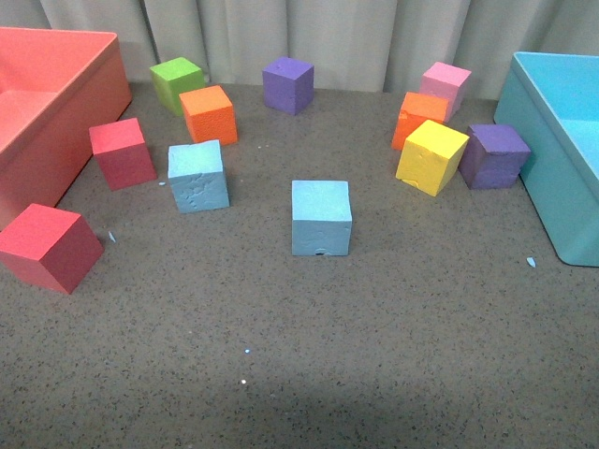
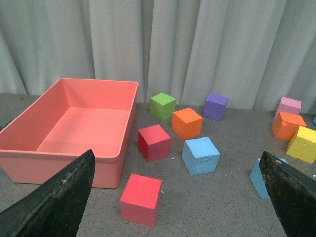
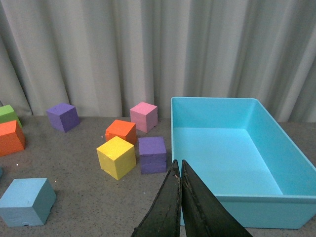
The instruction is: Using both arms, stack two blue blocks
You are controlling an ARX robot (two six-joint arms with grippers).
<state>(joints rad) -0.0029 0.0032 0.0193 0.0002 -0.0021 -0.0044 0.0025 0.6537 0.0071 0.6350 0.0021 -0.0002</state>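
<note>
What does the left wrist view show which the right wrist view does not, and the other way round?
Only the left wrist view clearly shows the coral bin, the nearer red cube, the farther red cube and the cracked blue block. Only the right wrist view shows the inside of the turquoise bin and the purple cube beside the yellow cube. Both show the smoother blue block, the yellow cube and the pink cube.

no readable text, labels, numbers or signs anywhere
</note>
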